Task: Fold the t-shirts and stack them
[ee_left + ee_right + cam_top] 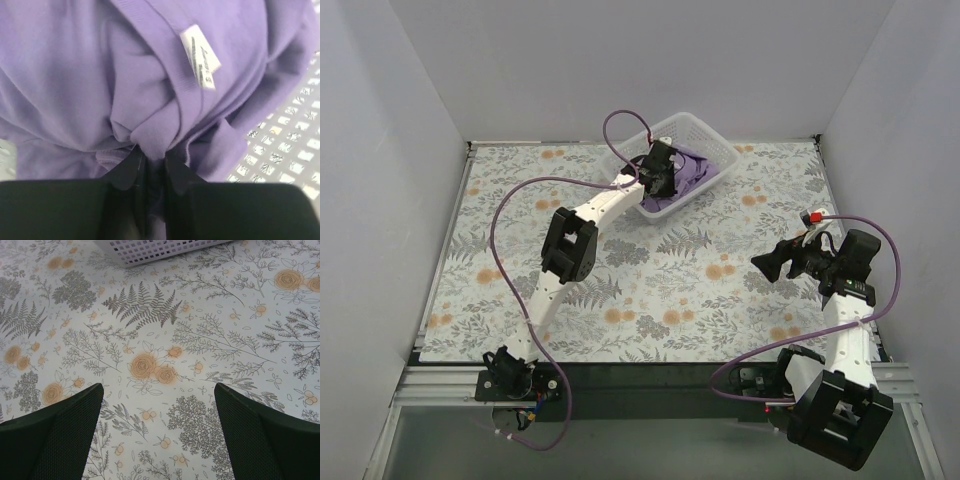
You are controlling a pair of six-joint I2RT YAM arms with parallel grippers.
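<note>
A lavender-purple t-shirt [692,170] lies crumpled inside the white mesh basket [708,133] at the back of the table. My left gripper [658,172] reaches into the basket. In the left wrist view the t-shirt [90,65] fills the frame, with a white label [200,56] near the collar. The left gripper [154,161] is shut on a pinched fold of this cloth between its two black fingers. My right gripper [767,264] hovers over the right side of the table, far from the shirt. The right gripper [159,392] is open, with only the tablecloth between its fingers.
The table carries a floral tablecloth [650,300] with ferns and orange roses. White walls stand on the left, back and right. The basket's mesh wall [150,249] shows at the top of the right wrist view, and its mesh side [295,135] is beside the shirt.
</note>
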